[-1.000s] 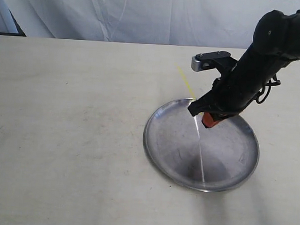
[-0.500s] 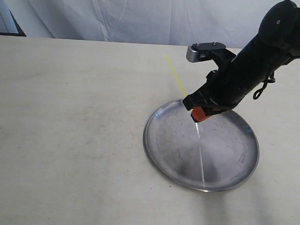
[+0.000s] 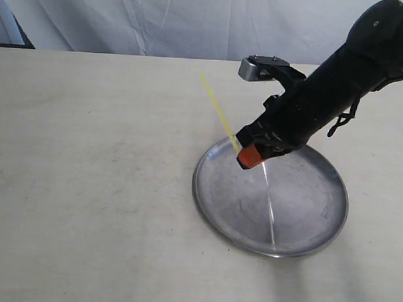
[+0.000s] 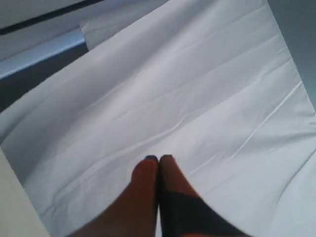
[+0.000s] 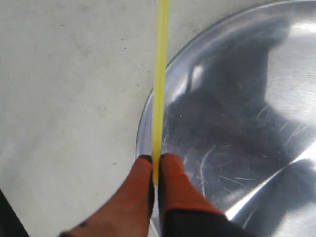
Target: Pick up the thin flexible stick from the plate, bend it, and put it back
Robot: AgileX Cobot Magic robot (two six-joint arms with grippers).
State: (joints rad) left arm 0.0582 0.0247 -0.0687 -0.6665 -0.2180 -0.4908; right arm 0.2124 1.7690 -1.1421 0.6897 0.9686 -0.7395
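I see my right claw (image 3: pixel 249 155) clenched on one end of the thin flexible stick (image 3: pixel 218 111), lifted above the 11 o'clock rim of the plate (image 3: pixel 196 184), the stick running straight toward 11 o'clock over the counter (image 3: pixel 87 173), while my left claw (image 4: pixel 158 165) is pinched closed, facing white cloth (image 4: pixel 197 98).

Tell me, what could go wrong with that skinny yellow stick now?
The right orange-tipped tool pinches the thin yellow-green plastic stick only near one end, so it might slip or swivel. The stick juts out past the rim of the round shiny silver metal plate, so if dropped it could land on the beige table instead.
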